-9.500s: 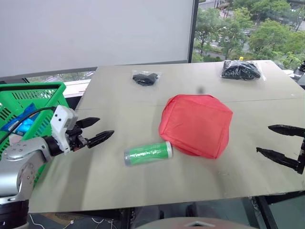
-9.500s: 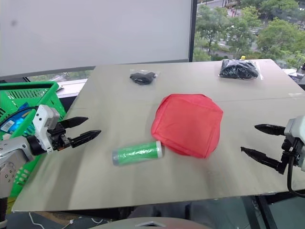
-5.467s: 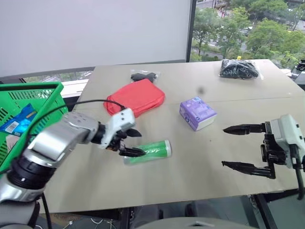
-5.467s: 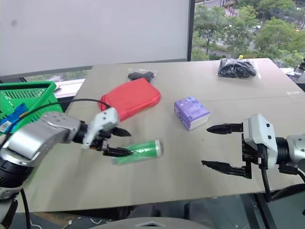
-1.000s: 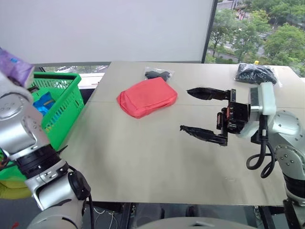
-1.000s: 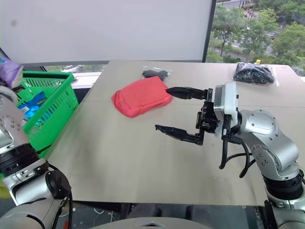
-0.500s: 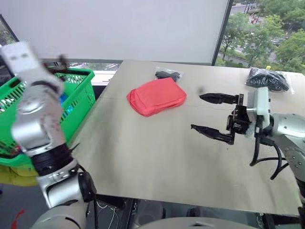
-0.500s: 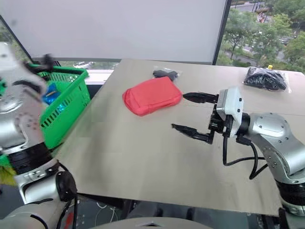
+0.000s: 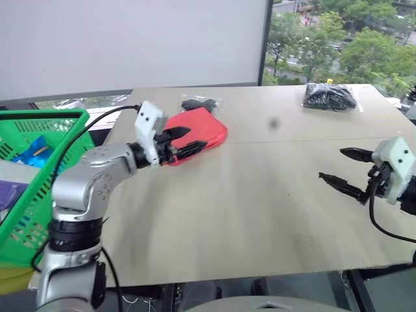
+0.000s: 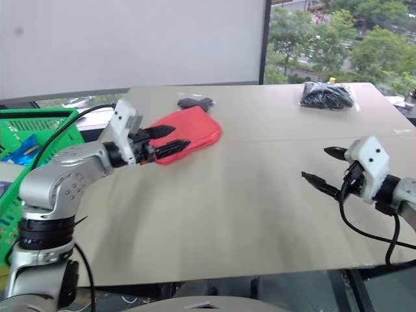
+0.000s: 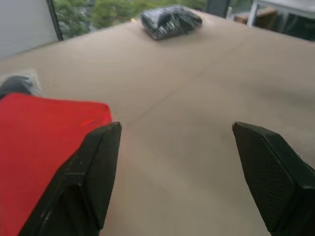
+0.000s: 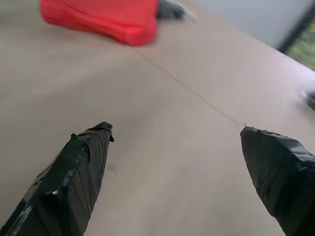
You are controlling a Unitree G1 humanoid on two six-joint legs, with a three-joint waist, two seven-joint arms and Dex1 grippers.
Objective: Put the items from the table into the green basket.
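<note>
A red pouch (image 9: 207, 130) lies on the table (image 9: 247, 214) at the back left. My left gripper (image 9: 197, 138) is open at the pouch's near left end, one finger (image 11: 93, 167) over the red fabric (image 11: 39, 147), the other off it. A small clear bag with a black object (image 9: 198, 104) sits just behind the pouch. A bigger bag of black objects (image 9: 331, 96) lies at the far right. The green basket (image 9: 45, 146) stands off the table's left edge, with a purple packet (image 9: 13, 195) inside. My right gripper (image 9: 330, 164) hangs open and empty over the table's right side.
A blue packet (image 9: 32, 153) also lies in the basket. A faint seam (image 9: 312, 140) crosses the tabletop. Behind the table are a white wall and a window onto trees. A cable (image 9: 97, 120) runs along my left arm.
My left arm swung from over the basket to the red pouch, no longer holding the purple packet. My right gripper drew back to the right, still open. The head camera turned.
</note>
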